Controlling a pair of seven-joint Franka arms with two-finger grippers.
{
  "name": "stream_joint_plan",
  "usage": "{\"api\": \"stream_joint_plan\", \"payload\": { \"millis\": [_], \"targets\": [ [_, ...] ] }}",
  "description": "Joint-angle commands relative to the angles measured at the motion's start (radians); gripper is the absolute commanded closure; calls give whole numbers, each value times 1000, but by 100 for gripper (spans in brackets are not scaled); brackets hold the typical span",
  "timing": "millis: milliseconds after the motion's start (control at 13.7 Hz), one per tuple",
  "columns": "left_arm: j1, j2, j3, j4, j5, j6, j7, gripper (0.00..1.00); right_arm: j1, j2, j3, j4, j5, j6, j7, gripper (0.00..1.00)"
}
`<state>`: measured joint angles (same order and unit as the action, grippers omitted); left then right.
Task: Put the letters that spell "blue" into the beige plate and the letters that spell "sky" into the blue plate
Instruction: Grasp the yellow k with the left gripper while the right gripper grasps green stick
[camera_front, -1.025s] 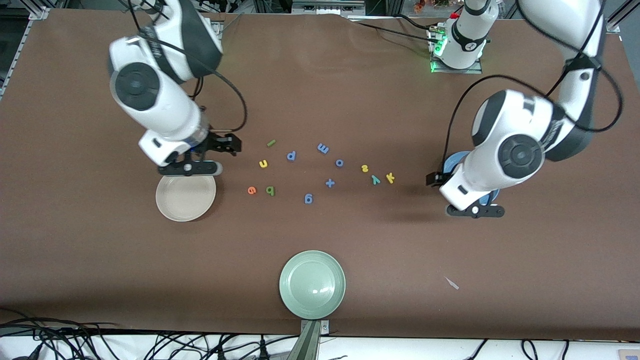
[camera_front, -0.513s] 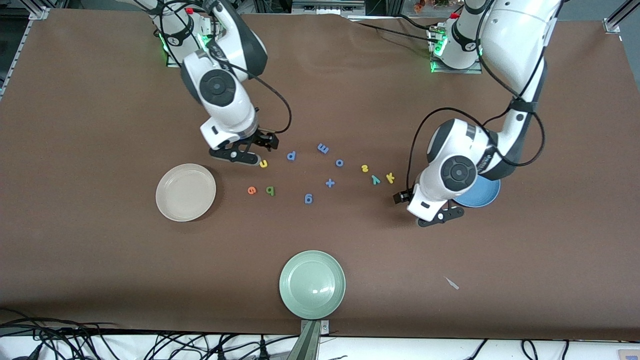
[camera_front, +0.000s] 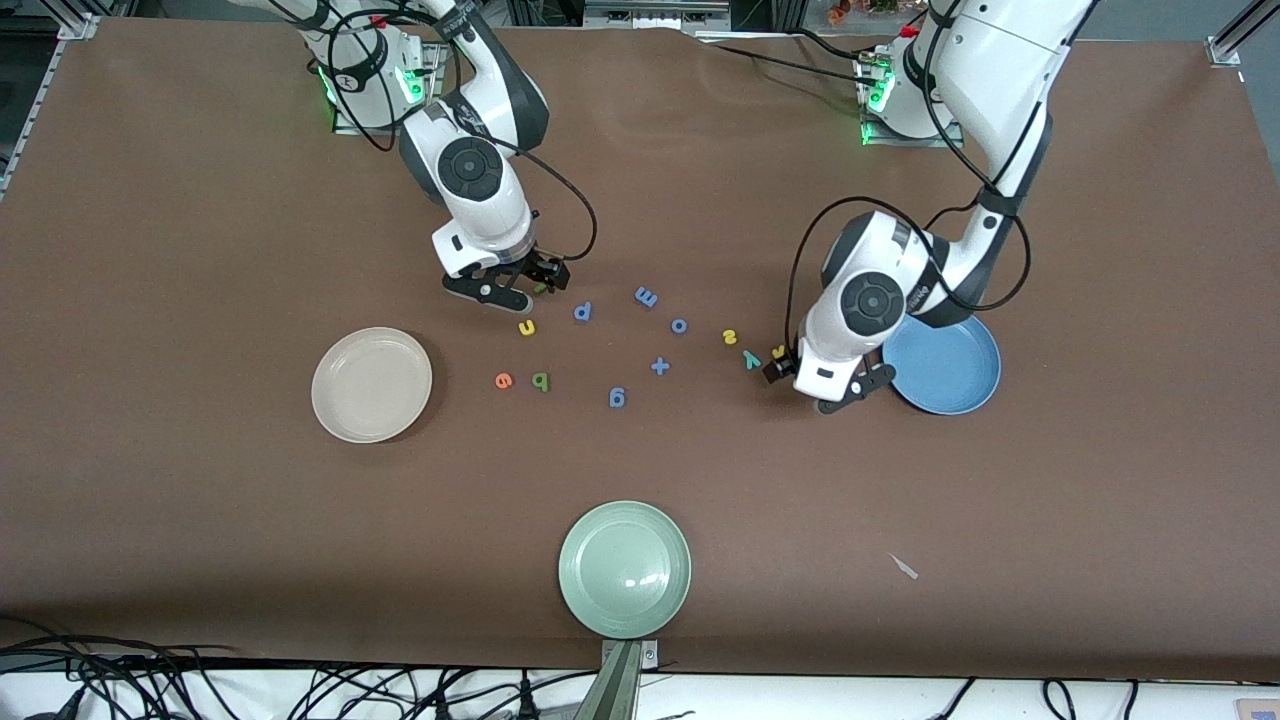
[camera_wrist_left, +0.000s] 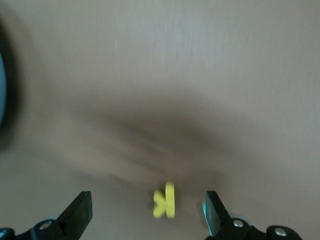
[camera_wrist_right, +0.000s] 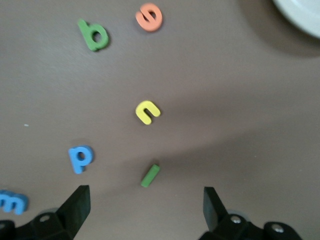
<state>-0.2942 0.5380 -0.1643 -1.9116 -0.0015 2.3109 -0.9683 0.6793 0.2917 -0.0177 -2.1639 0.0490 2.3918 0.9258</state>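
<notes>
The desk (camera_front: 180, 520) is covered by a brown mat. Black cables (camera_front: 120, 680) are bunched along the white edge nearest the front camera, where a metal bracket (camera_front: 620, 680) is fixed. Aluminium framing (camera_front: 1235, 35) is seen at a corner. Even, soft lighting.

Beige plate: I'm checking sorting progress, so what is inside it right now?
Nothing is visible inside the round cream-beige shallow plate; its whole interior is uncovered in the front view. The orange foam "e" and dark green foam "b" lie on the table beside it.
</notes>
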Motion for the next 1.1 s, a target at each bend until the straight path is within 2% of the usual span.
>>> {"api": "stream_joint_plan", "payload": {
  "millis": [0, 439, 586, 659, 879, 1025],
  "targets": [
    [1, -36, -14, -58, -20, 31, -35, 4, 29, -5, -7, -54, 12, 73, 40, 0],
    [0, 3, -14, -57, -20, 64, -36, 10, 77, 69, -8, -100, 8, 214, 103, 0],
    [-2, 19, -14, -55, -20, 65, -38, 10, 75, 75, -8, -102, 6, 221, 103, 0],
    [-3, 26, -14, -53, -20, 65, -38, 14, 75, 84, -10, -102, 3, 222, 103, 0],
    [-2, 31, -14, -49, -20, 77, -38, 38, 75, 98, -11, -112, -1, 248, 102, 0],
    [0, 40, -14, -49, -20, 103, -38, 43, 75, 101, -11, -117, -1, 262, 102, 1]
  ]
}}
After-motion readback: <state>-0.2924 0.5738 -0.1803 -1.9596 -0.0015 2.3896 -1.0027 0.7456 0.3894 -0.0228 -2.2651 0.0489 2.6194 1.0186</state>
